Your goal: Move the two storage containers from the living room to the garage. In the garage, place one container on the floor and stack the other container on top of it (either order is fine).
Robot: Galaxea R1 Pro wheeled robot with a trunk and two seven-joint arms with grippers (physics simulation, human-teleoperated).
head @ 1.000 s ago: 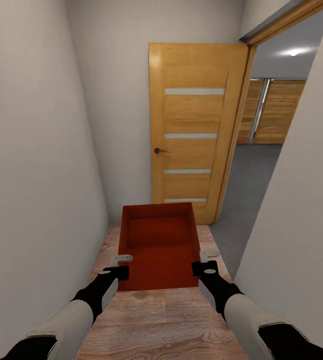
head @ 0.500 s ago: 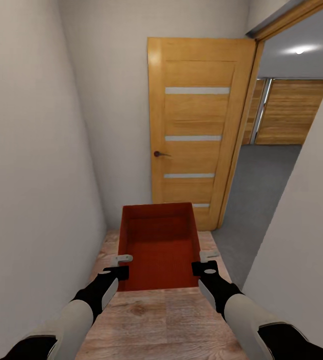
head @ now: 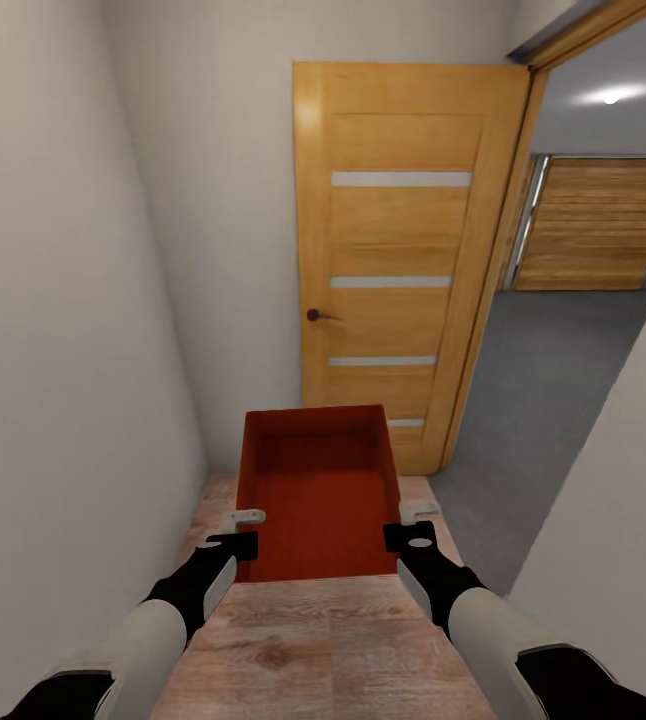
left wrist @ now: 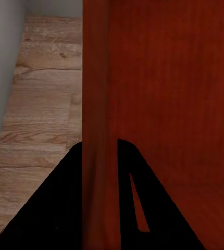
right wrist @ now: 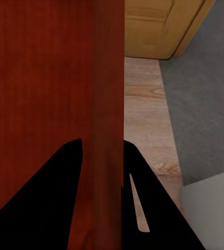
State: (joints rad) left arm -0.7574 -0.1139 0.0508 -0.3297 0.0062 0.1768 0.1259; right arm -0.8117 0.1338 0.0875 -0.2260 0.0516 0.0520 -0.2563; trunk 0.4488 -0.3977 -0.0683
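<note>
I carry one red-orange storage container in front of me, held level above the light wood-plank hallway floor. My left gripper is shut on its left wall, with a finger on each side of it. On the other side, my right gripper is shut on the right wall in the same way. The container is empty. Through the doorway at the right lies the garage's dark grey floor. The second container is out of view.
An orange-wood door with pale stripes stands open straight ahead, against the hallway's end wall. Plain pale walls close in at the left and at the right. A slatted wooden garage door shows at the garage's far side.
The whole view has shifted: the door looms slightly larger and more of the garage opening and grey floor shows at the right. Both grippers hold the container as before.
</note>
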